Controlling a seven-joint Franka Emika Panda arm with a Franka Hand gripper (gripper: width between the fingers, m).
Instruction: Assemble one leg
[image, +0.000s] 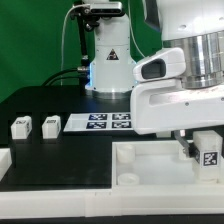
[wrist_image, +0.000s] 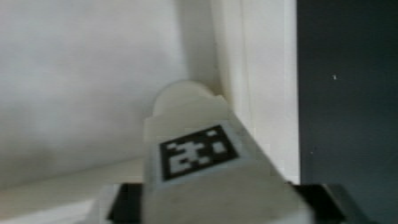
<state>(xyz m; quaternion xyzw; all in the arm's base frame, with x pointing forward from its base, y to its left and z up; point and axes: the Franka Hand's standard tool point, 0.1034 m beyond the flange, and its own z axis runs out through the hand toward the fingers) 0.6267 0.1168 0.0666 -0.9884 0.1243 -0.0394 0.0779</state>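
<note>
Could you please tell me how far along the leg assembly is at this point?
Done: one leg is picked up and carried over the large white part. In hand: the gripper holds it between its jaws. Left: seating it. Two legs lie untouched beside the marker board.

Close up, the leg (wrist_image: 205, 150), a white block bearing a black-and-white square tag, sits between the gripper's (wrist_image: 214, 203) two dark fingertips (wrist_image: 128, 203). Behind it lies a large white part (wrist_image: 89, 90) with a raised rim, beside the black table (wrist_image: 352, 100).
</note>
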